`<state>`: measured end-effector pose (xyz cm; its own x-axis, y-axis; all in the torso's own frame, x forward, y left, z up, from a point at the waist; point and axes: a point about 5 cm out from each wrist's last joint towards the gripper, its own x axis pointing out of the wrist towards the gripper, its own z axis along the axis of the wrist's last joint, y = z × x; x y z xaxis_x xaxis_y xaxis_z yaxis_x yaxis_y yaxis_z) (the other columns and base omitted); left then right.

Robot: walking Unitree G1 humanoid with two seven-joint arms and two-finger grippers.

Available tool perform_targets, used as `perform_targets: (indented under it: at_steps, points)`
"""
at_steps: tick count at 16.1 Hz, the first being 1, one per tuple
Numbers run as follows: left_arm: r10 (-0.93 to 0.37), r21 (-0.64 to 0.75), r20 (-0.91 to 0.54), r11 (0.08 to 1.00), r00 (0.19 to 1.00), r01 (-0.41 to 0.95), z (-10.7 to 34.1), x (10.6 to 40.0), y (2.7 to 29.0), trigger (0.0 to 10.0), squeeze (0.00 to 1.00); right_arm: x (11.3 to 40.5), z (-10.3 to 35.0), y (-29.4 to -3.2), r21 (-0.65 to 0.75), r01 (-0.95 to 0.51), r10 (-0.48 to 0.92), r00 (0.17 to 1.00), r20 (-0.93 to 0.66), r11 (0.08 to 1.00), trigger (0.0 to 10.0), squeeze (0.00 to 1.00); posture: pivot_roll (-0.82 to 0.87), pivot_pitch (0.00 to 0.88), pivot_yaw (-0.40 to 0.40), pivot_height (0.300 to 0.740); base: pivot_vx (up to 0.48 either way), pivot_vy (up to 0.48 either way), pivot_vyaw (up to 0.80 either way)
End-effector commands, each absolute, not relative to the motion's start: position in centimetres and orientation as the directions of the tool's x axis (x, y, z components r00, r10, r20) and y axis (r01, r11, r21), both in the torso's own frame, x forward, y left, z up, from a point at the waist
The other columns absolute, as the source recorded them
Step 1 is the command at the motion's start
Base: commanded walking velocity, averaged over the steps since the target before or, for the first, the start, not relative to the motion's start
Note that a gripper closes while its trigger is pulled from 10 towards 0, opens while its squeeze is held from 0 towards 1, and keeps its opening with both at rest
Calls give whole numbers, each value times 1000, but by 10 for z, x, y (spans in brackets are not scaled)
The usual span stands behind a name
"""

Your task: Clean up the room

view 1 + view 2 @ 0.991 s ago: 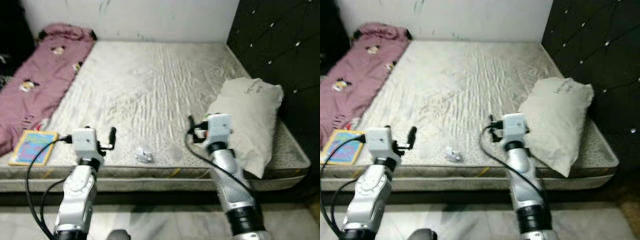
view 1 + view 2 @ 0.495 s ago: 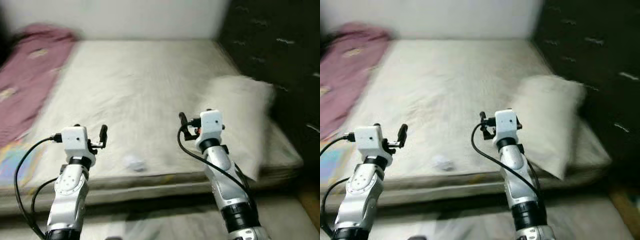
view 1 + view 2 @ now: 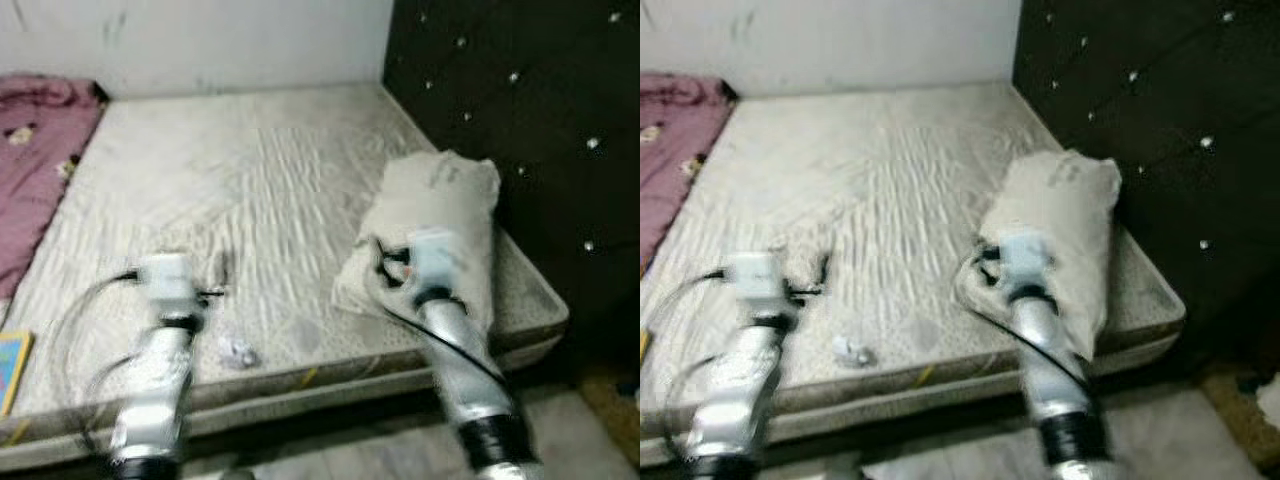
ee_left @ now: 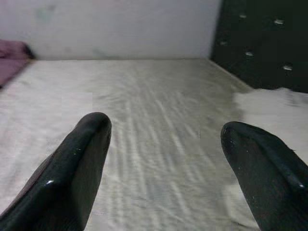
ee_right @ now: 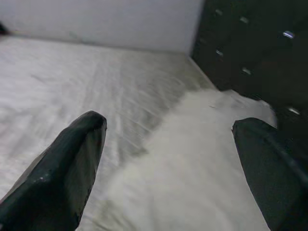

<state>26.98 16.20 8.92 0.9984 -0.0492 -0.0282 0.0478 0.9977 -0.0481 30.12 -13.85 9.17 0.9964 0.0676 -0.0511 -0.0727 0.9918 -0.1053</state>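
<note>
- Head views: I see the left gripper (image 3: pixel 222 272) raised over the mattress (image 3: pixel 250 170) near its front edge, with a small crumpled scrap (image 3: pixel 238 351) just below and right of it. The right gripper (image 3: pixel 385 262) is raised in front of and above the near end of the white pillow (image 3: pixel 440 210). A pink blanket (image 3: pixel 35 170) lies far to the left gripper's left.
- Left wrist view: I see fingers (image 4: pixel 72 168) spread wide, gripping nothing, bare mattress ahead.
- Right wrist view: fingers (image 5: pixel 67 163) spread wide, the pillow directly between and beyond them.

Both silver arms reach forward, left hand (image 4: pixel 163 144) and right hand (image 5: pixel 168 149) spread wide, holding nothing.
</note>
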Motion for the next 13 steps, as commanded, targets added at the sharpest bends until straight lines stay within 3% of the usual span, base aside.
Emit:
perform_targets:
  at_steps: [1, 13]
  points:
    - [-14, -30, -36, 999, 999, 13, 89, 269, 174, 10000, 0, 304, 99, -128, -88, -102, 100, 995, -21, 991, 10000, 0, 96, 0, -42, 740, 0, 0, 0]
    - [30, -40, -40, 999, 999, -32, 89, 269, 177, 10000, 0, 305, 97, -125, -71, -130, 128, 991, -36, 989, 10000, 0, 97, 0, -49, 740, 0, 480, 0]
